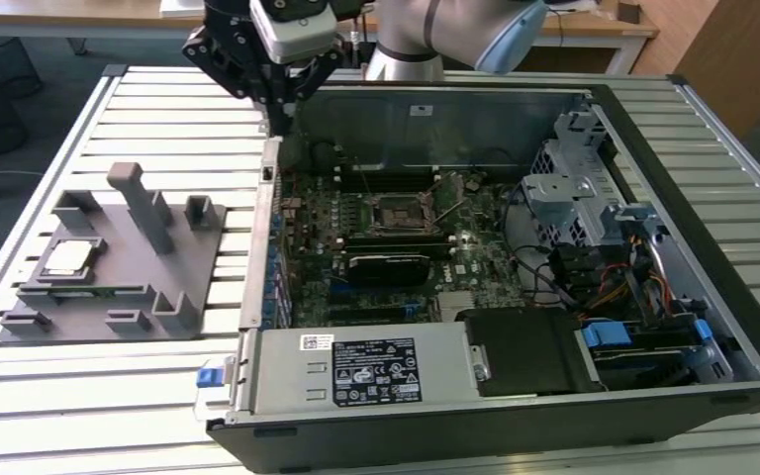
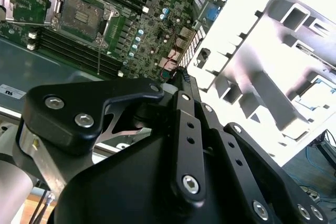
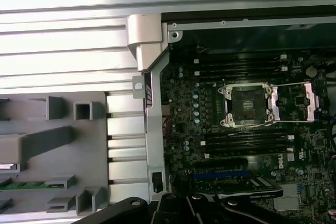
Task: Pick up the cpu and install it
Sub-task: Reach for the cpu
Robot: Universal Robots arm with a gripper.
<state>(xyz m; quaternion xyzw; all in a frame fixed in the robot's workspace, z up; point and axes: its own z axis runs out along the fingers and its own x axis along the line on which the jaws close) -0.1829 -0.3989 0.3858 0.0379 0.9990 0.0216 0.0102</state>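
The cpu, a small silvery square with a pale edge, lies flat in a recess of the grey fixture at the exterior view's left. My gripper hangs above the back left corner of the open computer case, well away from the cpu. It looks shut, with nothing in it. The empty socket sits in the middle of the motherboard with its metal frame swung open; both wrist views show the socket too.
The fixture has several upright posts beside the cpu. Inside the case are memory slots, a drive cage, cables and a power supply. The case wall stands between fixture and motherboard, on a slatted metal table.
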